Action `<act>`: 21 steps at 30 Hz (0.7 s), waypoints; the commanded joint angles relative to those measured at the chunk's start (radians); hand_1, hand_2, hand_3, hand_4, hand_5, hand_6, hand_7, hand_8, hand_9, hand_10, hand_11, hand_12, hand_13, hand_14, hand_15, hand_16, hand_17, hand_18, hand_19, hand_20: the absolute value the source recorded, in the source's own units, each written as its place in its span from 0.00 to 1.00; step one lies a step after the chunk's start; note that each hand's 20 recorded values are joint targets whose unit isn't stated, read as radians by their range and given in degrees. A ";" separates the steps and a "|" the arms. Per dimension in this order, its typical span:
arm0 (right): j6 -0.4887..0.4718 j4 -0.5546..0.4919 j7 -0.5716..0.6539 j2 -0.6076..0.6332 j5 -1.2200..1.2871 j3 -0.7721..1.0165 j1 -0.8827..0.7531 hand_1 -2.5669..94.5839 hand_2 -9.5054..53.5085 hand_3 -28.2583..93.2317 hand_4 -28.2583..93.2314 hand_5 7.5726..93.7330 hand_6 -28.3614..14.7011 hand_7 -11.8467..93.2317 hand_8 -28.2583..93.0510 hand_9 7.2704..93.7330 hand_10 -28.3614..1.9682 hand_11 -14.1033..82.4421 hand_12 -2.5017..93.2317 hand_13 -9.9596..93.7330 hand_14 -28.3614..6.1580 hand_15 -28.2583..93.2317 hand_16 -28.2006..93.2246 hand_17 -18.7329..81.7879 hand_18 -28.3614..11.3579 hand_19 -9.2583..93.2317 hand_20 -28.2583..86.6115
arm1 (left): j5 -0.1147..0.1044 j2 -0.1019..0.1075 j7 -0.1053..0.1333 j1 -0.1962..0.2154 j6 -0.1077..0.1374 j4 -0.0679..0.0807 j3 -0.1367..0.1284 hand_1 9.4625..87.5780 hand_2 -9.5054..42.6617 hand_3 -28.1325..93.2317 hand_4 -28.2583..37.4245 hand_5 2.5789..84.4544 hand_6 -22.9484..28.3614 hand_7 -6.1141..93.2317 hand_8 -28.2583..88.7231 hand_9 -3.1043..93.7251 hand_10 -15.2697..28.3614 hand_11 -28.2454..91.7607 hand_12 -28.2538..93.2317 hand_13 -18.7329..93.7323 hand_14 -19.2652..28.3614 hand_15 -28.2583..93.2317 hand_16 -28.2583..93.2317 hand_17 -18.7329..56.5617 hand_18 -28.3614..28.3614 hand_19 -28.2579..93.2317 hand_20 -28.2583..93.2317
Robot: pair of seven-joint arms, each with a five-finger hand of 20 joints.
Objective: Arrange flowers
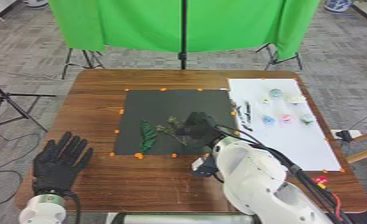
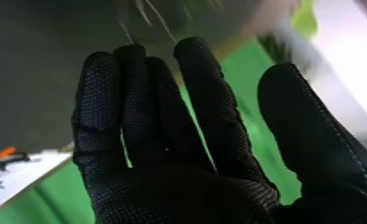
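Observation:
In the head view my right hand (image 1: 197,129) is over the right part of the black mat (image 1: 162,107), beside a sprig with small pale-green tufts (image 1: 172,128). A dark green leaf (image 1: 147,135) lies on the mat left of the sprig. My left hand (image 1: 59,162) is held palm up at the table's left side, its fingers straight. Pale blue, white and pink flowers (image 1: 287,118) lie on the white sheet (image 1: 286,145). In the right wrist view the fingers of my right hand (image 2: 171,185) are extended, thumb apart, with thin stems (image 2: 160,19) beyond the fingertips.
Dark stems (image 1: 243,116) lie along the white sheet's left edge. Small orange markers (image 1: 139,156) line the mat. A red and yellow item (image 1: 321,181) is near the table's right edge. Behind the brown table (image 1: 99,180) hangs a green cloth (image 1: 144,30) on stands.

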 commanded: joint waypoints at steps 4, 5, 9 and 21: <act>0.035 0.060 0.036 -0.013 -0.106 -0.039 0.002 0.32 0.33 0.84 0.08 0.62 0.33 0.17 0.17 0.48 0.03 0.28 0.21 0.41 0.07 0.71 0.35 0.40 0.03 0.86 0.51 | 0.001 -0.009 -0.029 0.011 0.019 0.020 0.018 0.29 0.44 0.85 0.00 0.54 0.55 0.32 0.13 0.49 0.67 0.46 0.34 0.48 0.70 0.57 0.18 0.24 0.75 0.54 0.37; 0.022 0.060 0.034 -0.016 -0.111 -0.041 0.002 0.32 0.33 0.84 0.08 0.61 0.32 0.17 0.17 0.48 0.02 0.28 0.22 0.40 0.06 0.71 0.35 0.40 0.03 0.86 0.51 | 0.002 -0.008 -0.031 0.010 0.018 0.020 0.018 0.29 0.44 0.85 0.00 0.54 0.55 0.32 0.13 0.49 0.67 0.46 0.34 0.48 0.70 0.57 0.18 0.24 0.76 0.54 0.37; -0.022 0.066 0.025 -0.032 -0.116 -0.048 0.005 0.32 0.32 0.84 0.08 0.61 0.33 0.17 0.17 0.47 0.01 0.29 0.22 0.39 0.05 0.71 0.34 0.40 0.02 0.86 0.51 | 0.000 -0.005 -0.030 0.011 0.014 0.019 0.021 0.29 0.45 0.85 0.00 0.54 0.55 0.32 0.13 0.49 0.67 0.46 0.34 0.48 0.70 0.57 0.18 0.24 0.76 0.54 0.37; -0.076 0.066 0.002 -0.053 -0.132 -0.084 0.012 0.32 0.32 0.84 0.08 0.61 0.45 0.19 0.17 0.45 0.00 0.28 0.23 0.39 0.04 0.72 0.34 0.39 0.01 0.85 0.51 | 0.002 -0.011 -0.038 0.006 0.016 0.021 0.027 0.29 0.45 0.84 0.00 0.54 0.54 0.32 0.13 0.49 0.67 0.46 0.34 0.48 0.69 0.57 0.18 0.24 0.76 0.54 0.37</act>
